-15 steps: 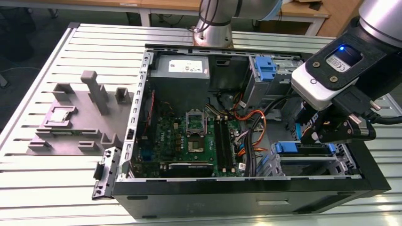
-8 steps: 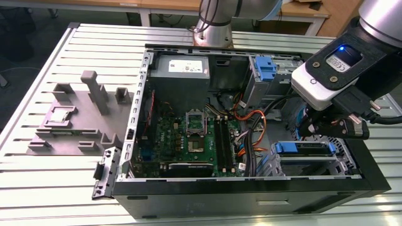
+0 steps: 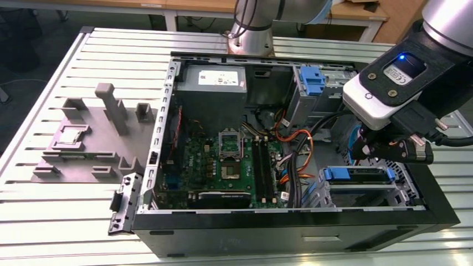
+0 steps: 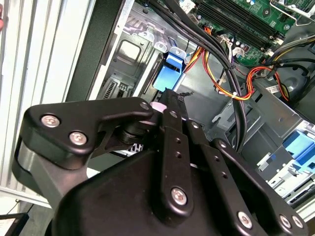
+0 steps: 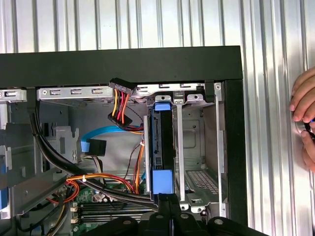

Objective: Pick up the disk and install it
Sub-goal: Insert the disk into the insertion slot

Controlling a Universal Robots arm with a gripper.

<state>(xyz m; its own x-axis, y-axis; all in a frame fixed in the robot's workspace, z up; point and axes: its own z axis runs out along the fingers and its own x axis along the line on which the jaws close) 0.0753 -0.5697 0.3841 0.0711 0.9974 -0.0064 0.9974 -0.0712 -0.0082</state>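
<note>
The disk stands edge-on in a slot of the metal drive cage at the front corner of the open computer case, with its blue bracket showing at both ends. In the exterior view the disk lies in the cage at the case's right. My gripper hovers just above it with its fingers shut and nothing between them. In both wrist views the gripper's tip points at the near blue end of the bracket, very close to it.
Orange, red and black cables run beside the cage. The motherboard and the grey power-supply box fill the case's left. A bare blue caddy sits at the back. A grey fixture lies on the slatted table. A hand is outside the case.
</note>
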